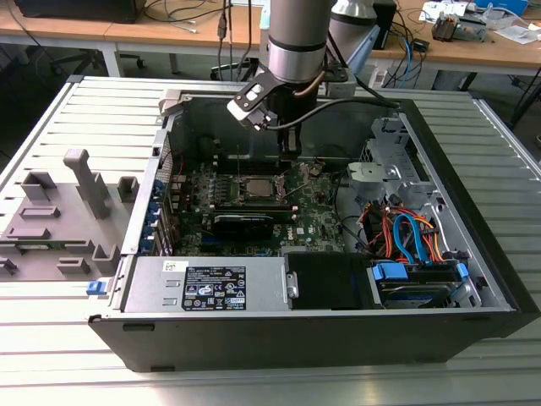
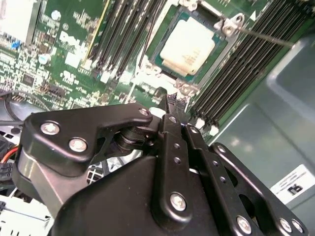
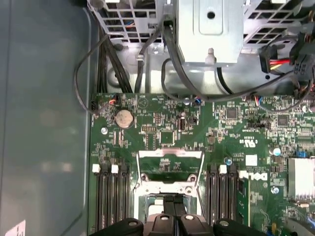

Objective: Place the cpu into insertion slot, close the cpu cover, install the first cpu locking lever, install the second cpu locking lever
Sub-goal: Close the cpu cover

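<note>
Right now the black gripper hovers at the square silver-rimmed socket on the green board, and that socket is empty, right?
Not empty. In the second wrist view the small square cpu with its silvery-grey metal top lies in the silver-rimmed insertion slot. The black gripper does hover at its edge.

My arm (image 1: 292, 38) is a silver-grey cylinder with a dark band. Just above the gripper (image 2: 173, 101) sit a black-and-silver bracket (image 1: 252, 100) and a black cable (image 1: 330, 104). The gripper's matte black links carry silver screws (image 2: 178, 201).
</note>
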Controlling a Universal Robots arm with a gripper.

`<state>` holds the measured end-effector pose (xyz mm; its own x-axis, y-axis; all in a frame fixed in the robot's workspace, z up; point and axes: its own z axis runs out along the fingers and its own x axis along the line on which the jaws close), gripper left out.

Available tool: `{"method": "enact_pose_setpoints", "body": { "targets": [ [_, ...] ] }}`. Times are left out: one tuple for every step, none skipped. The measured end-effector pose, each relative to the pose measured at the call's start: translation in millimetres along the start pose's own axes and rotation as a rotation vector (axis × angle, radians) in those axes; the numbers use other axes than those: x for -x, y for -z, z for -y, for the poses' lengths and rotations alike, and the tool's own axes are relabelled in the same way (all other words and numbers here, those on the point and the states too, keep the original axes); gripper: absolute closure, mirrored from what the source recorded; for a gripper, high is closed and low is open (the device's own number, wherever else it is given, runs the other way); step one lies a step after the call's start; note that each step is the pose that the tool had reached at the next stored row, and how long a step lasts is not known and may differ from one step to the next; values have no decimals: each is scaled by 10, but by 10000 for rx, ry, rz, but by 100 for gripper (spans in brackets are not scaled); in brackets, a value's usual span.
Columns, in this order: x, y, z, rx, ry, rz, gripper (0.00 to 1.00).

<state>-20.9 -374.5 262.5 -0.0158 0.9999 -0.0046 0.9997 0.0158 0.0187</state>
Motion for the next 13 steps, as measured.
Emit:
{"method": "enact_pose_setpoints", "body": {
  "targets": [
    [1,0,-49,-28,0,1,89],
    [1,0,-76,-42,-1,0,89],
    [2,0,-100,-55,1,0,89],
    [2,2,-128,-71,1,0,89],
    [2,4,-146,-80,1,0,89],
    [2,13,-175,-95,0,-1,89],
    [3,27,-205,-111,1,-1,89],
    [4,36,-217,-117,1,-1,89],
    [4,48,-228,-124,1,0,89],
    [4,66,-241,-132,1,-1,89],
    [4,80,-253,-139,1,-2,89],
    [5,97,-269,-150,0,-2,89],
    [5,112,-285,-163,0,-2,89]
  ]
}}
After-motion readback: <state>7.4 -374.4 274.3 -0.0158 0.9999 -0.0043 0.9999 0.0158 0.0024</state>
